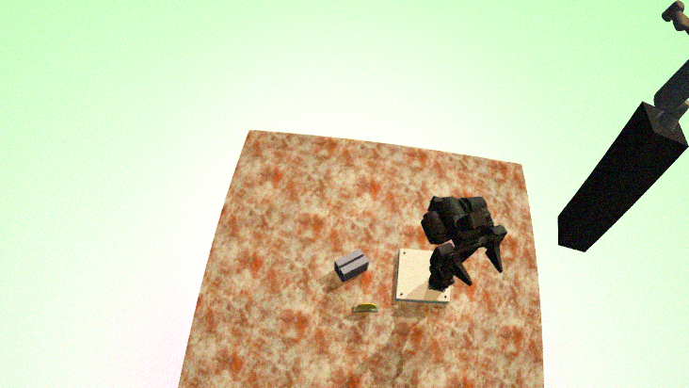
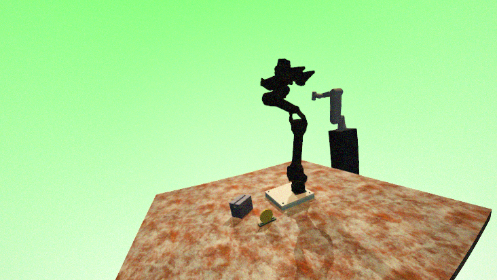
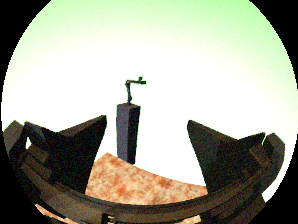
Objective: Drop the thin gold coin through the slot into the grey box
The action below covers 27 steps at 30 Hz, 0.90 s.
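Top view: the coin (image 1: 364,306) stands in its holder (image 1: 364,310) on the bench (image 1: 298,192), near the grey box (image 1: 351,264).
Exterior view: the arm (image 2: 295,138) rears high, well apart from both.
Wrist view: the fingers stand wide apart, gripping nothing.

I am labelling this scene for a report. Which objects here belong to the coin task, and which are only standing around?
Belongs to the task:
gold coin
dark-green holder
grey box
gripper, open, raised high

Only standing around:
dark pillar
small second arm on it
base plate
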Available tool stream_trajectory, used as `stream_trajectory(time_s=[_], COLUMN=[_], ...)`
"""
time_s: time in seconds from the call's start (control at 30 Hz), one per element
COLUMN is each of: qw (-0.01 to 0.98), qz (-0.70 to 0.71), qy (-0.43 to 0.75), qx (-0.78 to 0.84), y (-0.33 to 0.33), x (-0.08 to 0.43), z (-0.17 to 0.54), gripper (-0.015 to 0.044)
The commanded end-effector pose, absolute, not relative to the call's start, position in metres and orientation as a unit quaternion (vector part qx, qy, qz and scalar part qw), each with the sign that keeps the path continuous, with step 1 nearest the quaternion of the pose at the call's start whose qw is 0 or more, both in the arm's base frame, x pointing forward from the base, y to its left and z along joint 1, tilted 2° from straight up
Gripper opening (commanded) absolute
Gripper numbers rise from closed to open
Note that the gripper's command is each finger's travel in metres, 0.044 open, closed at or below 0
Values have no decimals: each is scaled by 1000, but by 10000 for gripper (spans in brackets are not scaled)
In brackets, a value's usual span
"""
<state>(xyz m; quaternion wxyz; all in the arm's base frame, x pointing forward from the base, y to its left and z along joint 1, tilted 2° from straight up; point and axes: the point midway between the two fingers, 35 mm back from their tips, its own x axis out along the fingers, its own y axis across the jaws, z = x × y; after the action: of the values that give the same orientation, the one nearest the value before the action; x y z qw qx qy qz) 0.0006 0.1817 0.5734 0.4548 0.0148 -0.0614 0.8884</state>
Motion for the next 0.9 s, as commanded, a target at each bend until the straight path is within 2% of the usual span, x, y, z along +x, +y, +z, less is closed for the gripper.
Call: stream_trajectory(time_s=[0.0,0.27,0.5,0.87], qw=[455,474,542,673], qz=[889,862,779,606], qy=[-60,7,75,192], qx=[18,179,305,379], y=[182,215,253,287], x=[2,65,148,253], z=[574,594,580,493], gripper=[374,164,161,161])
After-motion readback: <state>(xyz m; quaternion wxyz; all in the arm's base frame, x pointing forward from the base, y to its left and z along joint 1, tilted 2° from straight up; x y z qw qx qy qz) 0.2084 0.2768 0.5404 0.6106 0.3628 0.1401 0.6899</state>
